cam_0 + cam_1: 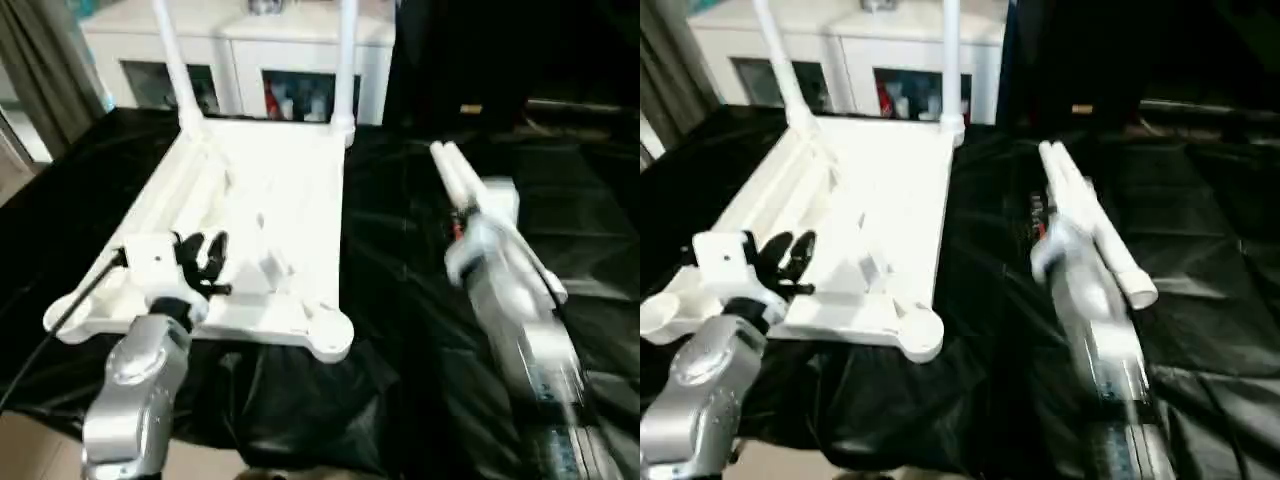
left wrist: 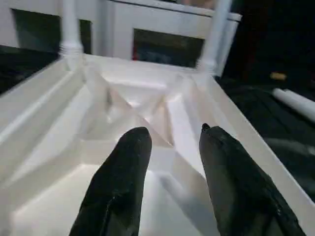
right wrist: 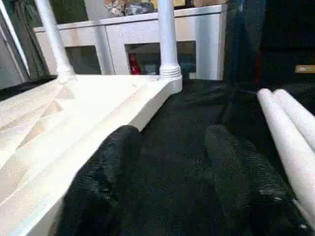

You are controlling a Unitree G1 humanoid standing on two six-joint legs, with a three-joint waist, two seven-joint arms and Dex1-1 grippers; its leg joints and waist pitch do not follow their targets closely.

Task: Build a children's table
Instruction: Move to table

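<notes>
**Lying upside down, two legs in, two legs loose**

Lying ribbed side up on the black cloth (image 1: 420, 330), the square white table top (image 1: 270, 200) takes up the left and middle of the head views. Behind it stands a white cabinet (image 1: 240, 50) with glass doors. Two white legs rise from the top's far corner sockets: the far left leg (image 1: 170, 60) leans a little, and the far right leg (image 1: 346, 60) stands upright. The near right corner socket (image 1: 332, 340) is bare, and the near left one sits partly behind the left arm.

To the right of the top, well apart from it, two loose legs (image 1: 1090, 220) lie side by side on the cloth, touching each other along their length.

The left gripper (image 1: 203, 252) hovers over the near left part of the ribbed underside, its two black fingers (image 2: 123, 182) parted with nothing between them. The right gripper (image 3: 172, 172) hangs over the bare cloth between the top's right edge and the loose legs, its fingers (image 3: 236, 172) also spread and empty.
</notes>
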